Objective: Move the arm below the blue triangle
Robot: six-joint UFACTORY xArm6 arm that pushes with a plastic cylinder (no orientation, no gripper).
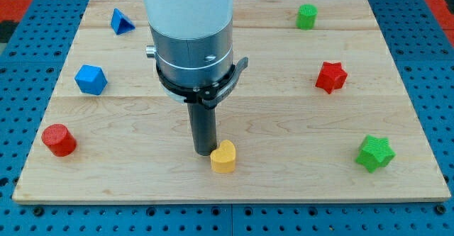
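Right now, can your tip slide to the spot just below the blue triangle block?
Probably yes. My tip sits beside the yellow heart-shaped block; the bare wood between it and the blue triangle block looks free, passing right of the blue cube.

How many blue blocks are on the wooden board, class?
2. The blue triangle lies near the view's top left; the blue cube sits below it at the left. The arm's wide body could hide another.
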